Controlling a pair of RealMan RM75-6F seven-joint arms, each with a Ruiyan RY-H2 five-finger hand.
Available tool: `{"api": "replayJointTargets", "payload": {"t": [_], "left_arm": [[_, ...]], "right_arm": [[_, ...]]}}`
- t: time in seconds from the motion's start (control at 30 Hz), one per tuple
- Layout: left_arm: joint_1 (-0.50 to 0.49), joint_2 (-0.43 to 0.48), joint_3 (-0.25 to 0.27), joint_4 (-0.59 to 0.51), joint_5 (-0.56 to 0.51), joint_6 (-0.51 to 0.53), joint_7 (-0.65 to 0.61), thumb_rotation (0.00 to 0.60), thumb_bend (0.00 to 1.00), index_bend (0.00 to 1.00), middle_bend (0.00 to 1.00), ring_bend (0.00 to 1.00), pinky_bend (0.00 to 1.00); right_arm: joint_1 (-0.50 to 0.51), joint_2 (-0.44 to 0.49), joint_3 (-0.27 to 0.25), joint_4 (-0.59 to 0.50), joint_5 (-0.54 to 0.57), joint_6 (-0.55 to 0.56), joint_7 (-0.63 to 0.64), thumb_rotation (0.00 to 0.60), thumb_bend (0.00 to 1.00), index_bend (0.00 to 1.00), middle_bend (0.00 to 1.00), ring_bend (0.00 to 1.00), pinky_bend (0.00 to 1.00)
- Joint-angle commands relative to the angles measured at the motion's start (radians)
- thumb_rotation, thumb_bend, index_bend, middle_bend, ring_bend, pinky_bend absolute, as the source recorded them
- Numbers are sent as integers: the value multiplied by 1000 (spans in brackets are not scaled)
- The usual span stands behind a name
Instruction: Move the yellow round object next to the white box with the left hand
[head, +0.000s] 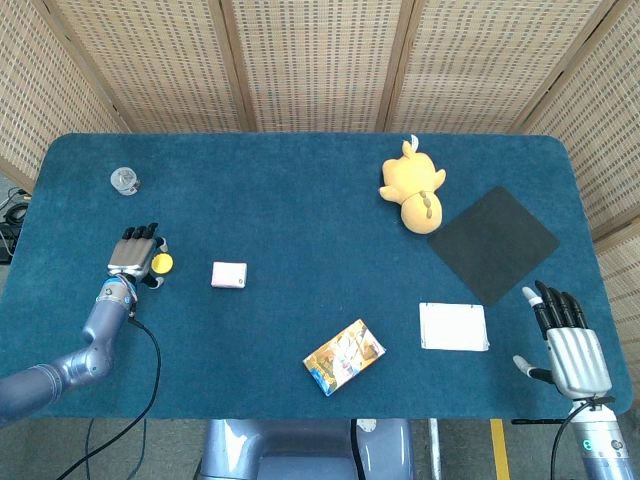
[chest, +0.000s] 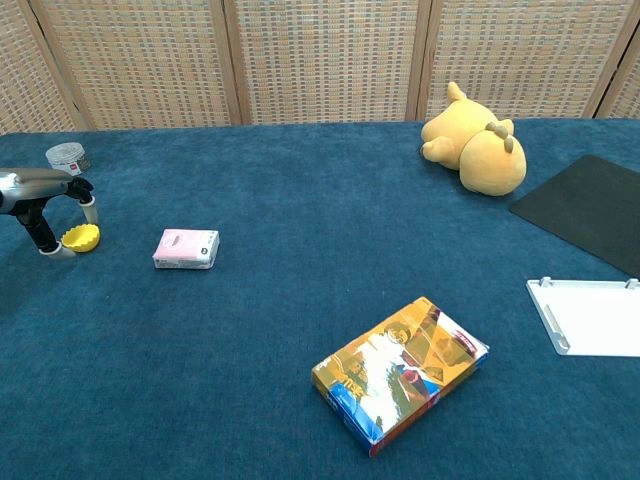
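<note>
Fingers of the left hand (head: 136, 255) arch over the yellow round object (head: 161, 263), with the thumb low on its near side and fingertips coming down on its far side, as the chest view shows; whether they already press it I cannot tell, so I judge the grasp as forming, not made. That yellow round object (chest: 80, 237) lies on the blue table (head: 300, 210) at the left, and just to its right sits a small pinkish-white box (head: 229, 274), near but clearly apart from it. A flat white box (head: 454, 327) lies far off on the right side; which one the task means is open, and the nearer seems likelier to me.

To do this step well, the hand should close thumb against fingertips squarely across the disc, low enough to catch its rim, because it is shallow and will likely skid on the cloth if pushed from one side only. A small lift, a short carry to the right and a gentle set-down beside the box, without nudging it, should suffice.

Further out lie a clear small jar (head: 125, 180), a colourful packet (head: 343, 356), a yellow plush toy (head: 412, 186) and a black mat (head: 493, 243). At the lower right the right hand (head: 570, 344) rests with fingers spread, holding nothing
</note>
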Motion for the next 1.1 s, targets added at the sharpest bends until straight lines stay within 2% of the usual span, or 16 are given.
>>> {"api": "replayJointTargets", "payload": {"t": [0.03, 0.27, 0.5, 0.8, 1.1], "left_arm": [[0, -4, -1, 2, 4, 3, -4, 600, 272, 342, 0, 0, 0], [3, -11, 8, 9, 1, 7, -1, 600, 288, 435, 0, 0, 0], [9, -1, 4, -4, 14, 17, -14, 600, 294, 448, 0, 0, 0], [13, 102, -40, -169, 69, 77, -56, 600, 293, 453, 0, 0, 0], [-35, 144, -69, -363, 52, 142, 8, 600, 292, 453, 0, 0, 0]], "right_arm": [[0, -1, 0, 1, 0, 0, 0, 600, 0, 58, 0, 0, 43], [-2, 0, 0, 2, -4, 8, 9, 600, 0, 58, 0, 0, 44], [-3, 0, 1, 1, -8, 14, 13, 600, 0, 57, 0, 0, 43], [-3, 6, 1, -4, -8, 13, 21, 600, 0, 59, 0, 0, 44], [-2, 16, 3, -4, -5, 9, 45, 600, 0, 58, 0, 0, 43]]}}
